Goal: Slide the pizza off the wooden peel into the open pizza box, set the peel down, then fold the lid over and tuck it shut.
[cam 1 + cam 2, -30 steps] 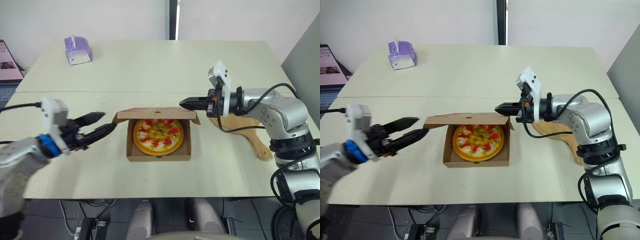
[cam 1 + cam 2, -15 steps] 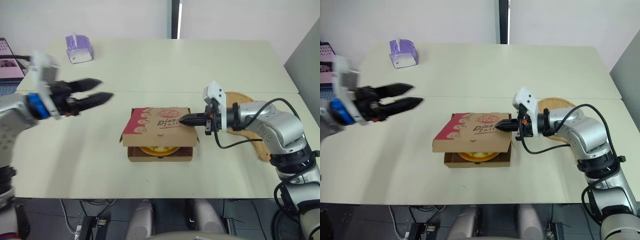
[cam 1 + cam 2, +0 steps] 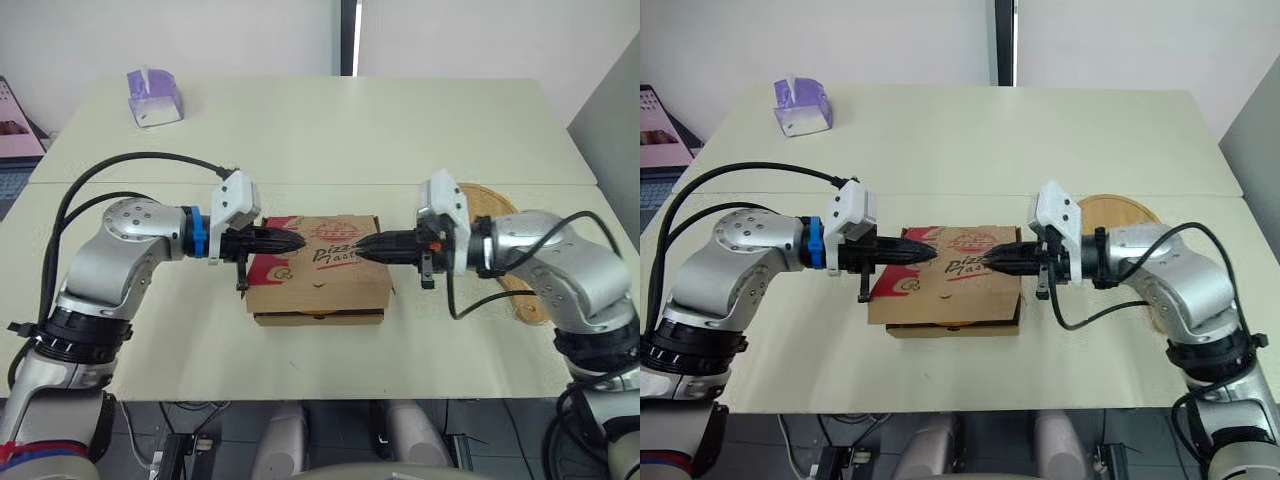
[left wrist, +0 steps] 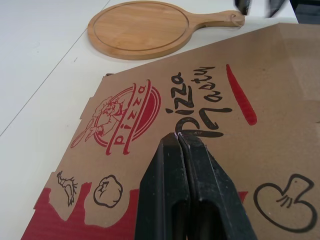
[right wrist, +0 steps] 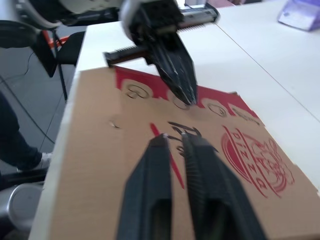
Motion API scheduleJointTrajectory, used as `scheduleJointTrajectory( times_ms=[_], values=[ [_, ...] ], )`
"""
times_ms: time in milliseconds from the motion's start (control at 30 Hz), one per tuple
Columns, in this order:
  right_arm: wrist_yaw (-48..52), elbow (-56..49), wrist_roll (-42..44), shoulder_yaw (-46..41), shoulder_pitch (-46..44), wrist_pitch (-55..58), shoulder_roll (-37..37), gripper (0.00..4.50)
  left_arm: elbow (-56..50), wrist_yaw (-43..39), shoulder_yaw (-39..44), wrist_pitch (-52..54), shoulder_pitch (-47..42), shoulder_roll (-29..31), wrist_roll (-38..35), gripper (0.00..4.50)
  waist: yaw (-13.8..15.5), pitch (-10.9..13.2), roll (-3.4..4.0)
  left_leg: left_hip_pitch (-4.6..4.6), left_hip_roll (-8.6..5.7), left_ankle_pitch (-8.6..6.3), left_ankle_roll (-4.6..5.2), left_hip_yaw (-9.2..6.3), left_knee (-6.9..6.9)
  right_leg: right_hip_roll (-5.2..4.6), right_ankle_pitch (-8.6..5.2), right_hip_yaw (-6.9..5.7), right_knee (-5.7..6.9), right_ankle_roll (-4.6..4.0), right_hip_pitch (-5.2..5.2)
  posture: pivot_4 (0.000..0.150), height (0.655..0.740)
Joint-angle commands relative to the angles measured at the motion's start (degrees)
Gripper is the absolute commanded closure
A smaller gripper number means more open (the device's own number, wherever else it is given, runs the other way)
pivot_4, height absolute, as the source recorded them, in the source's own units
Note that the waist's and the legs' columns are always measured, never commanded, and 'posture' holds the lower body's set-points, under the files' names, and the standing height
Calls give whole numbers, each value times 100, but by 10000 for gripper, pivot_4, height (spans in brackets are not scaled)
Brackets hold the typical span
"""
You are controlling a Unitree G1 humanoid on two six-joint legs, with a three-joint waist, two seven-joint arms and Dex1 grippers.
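The brown pizza box lies mid-table with its printed lid folded down over it, hiding the pizza. My left gripper is shut, its tips over the lid's left part; in the left wrist view the fingers press together just above the cardboard. My right gripper reaches in from the right over the lid's right part, its fingers a narrow gap apart with nothing between them. The round wooden peel lies flat on the table right of the box, partly behind my right arm.
A purple tissue box stands at the far left of the table. A laptop sits at the left edge. A seam runs across the table behind the box.
The lid has come down over the box. My left gripper swung in from the far left and shut above the lid. My right gripper's fingers have parted slightly.
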Motion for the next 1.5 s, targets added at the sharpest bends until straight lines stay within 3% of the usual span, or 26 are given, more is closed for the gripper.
scheduleJointTrajectory(
  times_ms=[33,233,500,1233,1500],
  values=[
    [235,-388,-155,165,172,-344,-248,25304,-49,-95,72,-118,-92,-26,90,45000,-1,0,0,0,0,0,0,1,0,0,0,1,0,0,0,1500,7400],
    [-5,-217,-1316,813,489,-1357,-275,3912,-81,-161,95,-101,-118,-89,140,45000,-20,0,0,4,2,1,0,3,4,2,0,3,9,0,-1,1500,7400],
    [-355,59,-1989,980,628,-1954,84,3912,-257,-232,-41,-153,9,-201,240,45000,-12,-1,-1,3,1,1,0,2,11,2,1,4,10,0,1,1500,7400],
    [-913,-285,-2768,1134,798,-1915,447,3912,-382,-596,-351,-350,434,-148,635,45000,-16,-1,-1,6,-1,0,1,0,65,4,-1,7,71,-1,-1,1500,7400],
    [-844,-562,-2351,787,1050,-1722,468,3912,-325,-547,-328,-460,548,-154,818,45000,-16,-1,-1,10,-2,0,2,1,84,5,-1,10,87,-1,2,1500,7400]
  ],
)
